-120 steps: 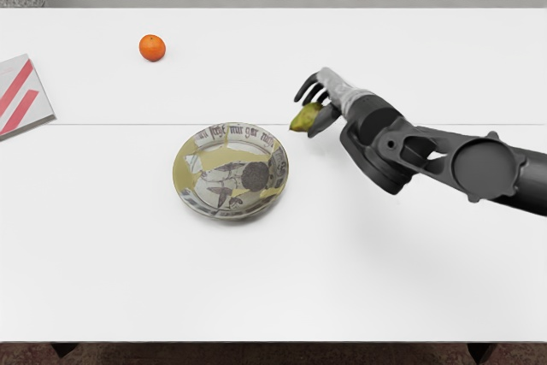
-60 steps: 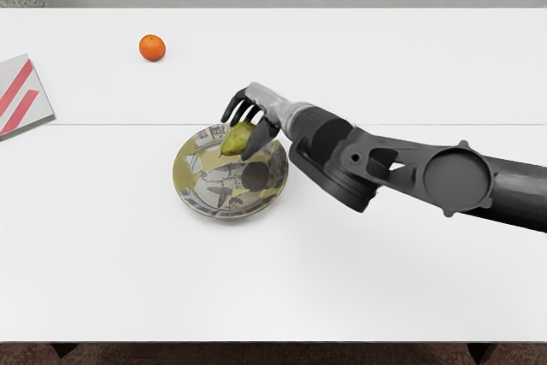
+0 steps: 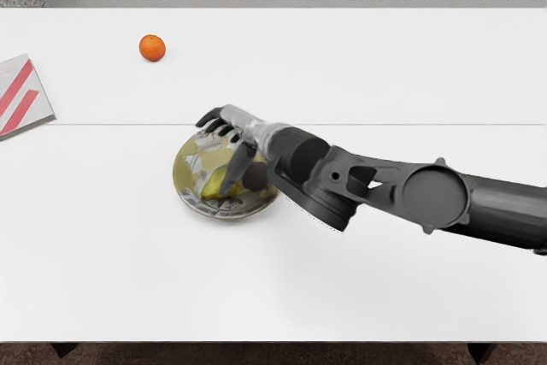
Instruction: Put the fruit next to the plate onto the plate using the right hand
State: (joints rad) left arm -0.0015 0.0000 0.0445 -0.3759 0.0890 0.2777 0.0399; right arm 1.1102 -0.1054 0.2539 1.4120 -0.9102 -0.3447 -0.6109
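Dark grey fingers [image 3: 212, 118] of my right hand [image 3: 235, 134] are spread apart and reach over the far rim of the plate [image 3: 183, 185], none of them curled around anything. My thumb [image 3: 236, 170] points down into the dish, its tip just beside the fruit. Whether the thumb touches the fruit I cannot tell. I take the hand to be open and holding nothing.

Below my palm lies the pear [image 3: 210, 184], yellow-green, down inside the plate on the near left part of its bowl. It lies on its side and within the rim, not over the edge. The plate is a shallow round dish with an olive and grey pattern and lettering along its far edge. My hand and wrist cover its far right part, so I cannot see that part. The pear is the only thing I can make out in it.

My forearm [image 3: 427, 198] runs from the plate's right side across the white table [image 3: 128, 262] to the right edge of the view, low over the surface.

Well apart from the plate, toward the far left, an orange [image 3: 152, 47] sits alone on the table. At the left edge lies a flat white book [image 3: 21, 96] with red stripes, partly cut off.
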